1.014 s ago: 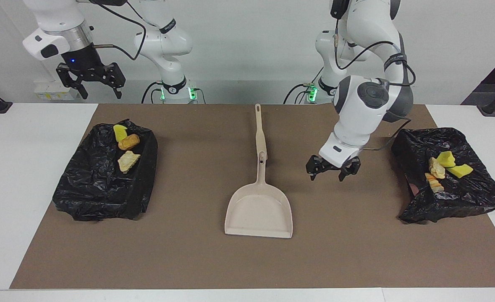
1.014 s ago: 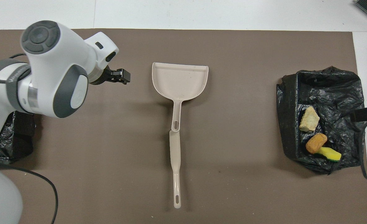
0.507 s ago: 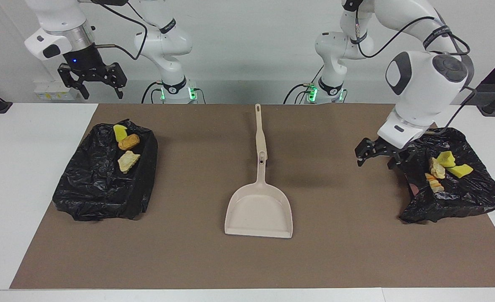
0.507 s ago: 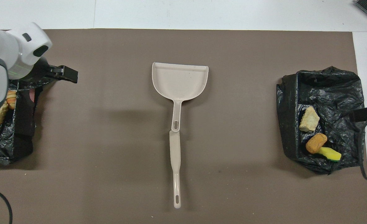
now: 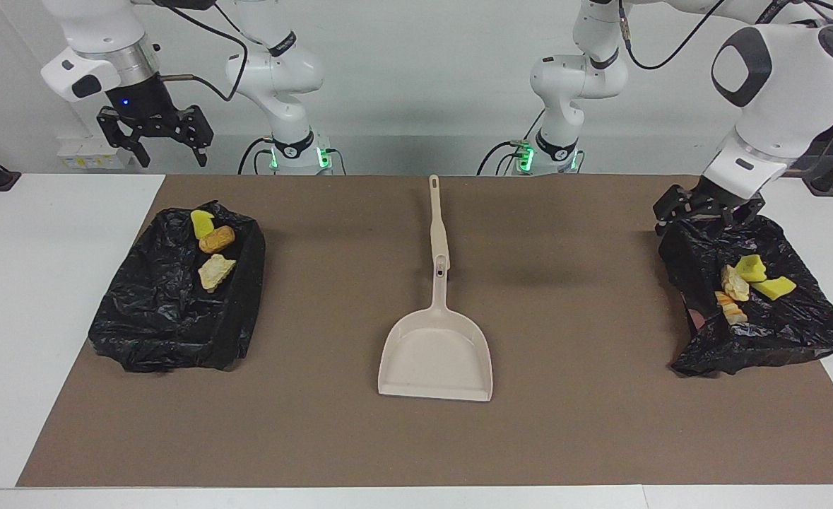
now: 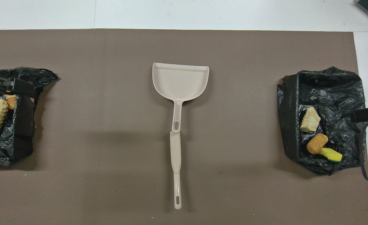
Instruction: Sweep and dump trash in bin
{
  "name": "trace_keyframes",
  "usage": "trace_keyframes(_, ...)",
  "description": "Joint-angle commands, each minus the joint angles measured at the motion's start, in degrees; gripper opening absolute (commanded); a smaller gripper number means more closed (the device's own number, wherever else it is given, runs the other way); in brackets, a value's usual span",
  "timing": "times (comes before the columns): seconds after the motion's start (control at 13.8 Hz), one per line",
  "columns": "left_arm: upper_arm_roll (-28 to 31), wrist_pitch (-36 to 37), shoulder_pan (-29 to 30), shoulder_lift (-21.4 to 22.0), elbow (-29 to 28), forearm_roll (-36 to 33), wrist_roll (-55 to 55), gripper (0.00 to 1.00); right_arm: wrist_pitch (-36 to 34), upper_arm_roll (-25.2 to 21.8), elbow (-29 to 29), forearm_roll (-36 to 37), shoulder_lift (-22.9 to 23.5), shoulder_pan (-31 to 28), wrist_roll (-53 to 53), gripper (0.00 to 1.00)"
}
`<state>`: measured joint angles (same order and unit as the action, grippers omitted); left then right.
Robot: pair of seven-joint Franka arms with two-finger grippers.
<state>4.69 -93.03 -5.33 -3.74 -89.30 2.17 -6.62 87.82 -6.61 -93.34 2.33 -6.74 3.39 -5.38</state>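
The left gripper (image 5: pixel 707 211) hangs over a black bin (image 5: pixel 805 332), fingers spread and empty. The right gripper (image 5: pixel 153 136), also spread and empty, waits high above the surface (image 5: pixel 63 283). The trash (image 5: pixel 213 247) lies in the bins.

Tabletop (image 5: pixel 34 318), brown mat (image 5: pixel 317 438) on it. Beige dustpan (image 5: pixel 435 357) lies flat at mat centre, its long handle pointing to 12 o'clock, toward the robots.

Black-bagged bin (image 5: pixel 169 311) at the dustpan's 9 o'clock, toward the right arm's end; three scraps (image 5: pixel 213 247) lie in its 1 o'clock corner. Second bagged bin (image 5: pixel 755 332) at 3 o'clock, holding yellow and tan scraps (image 5: pixel 745 279).

Left hand (image 5: pixel 706 212) is high over that second bin's 11 o'clock corner, fingers spread, empty. Right hand (image 5: pixel 155 145) hangs high at the first bin's 12 o'clock, fingers spread, empty.
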Motion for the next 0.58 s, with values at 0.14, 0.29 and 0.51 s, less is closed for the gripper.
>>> trace_keyframes(0.14,-0.39,6.54,-0.12,5.67,-2.37,-1.29,0.21,1.00,-0.54,-0.07,-0.96,-1.10,-1.08,-0.48,-1.39,1.00)
trace_keyframes(0.29,-0.30,6.02,-0.12,7.25,-4.82,-1.29,0.21,1.00,-0.54,-0.07,-0.96,-1.10,-1.08,-0.48,-1.39,1.00)
trace_keyframes(0.51,-0.30,5.67,-0.38,7.87,-5.89,-1.29,0.29,1.00,-0.54,-0.07,-1.22,-1.10,-1.17,-0.48,-1.39,1.00)
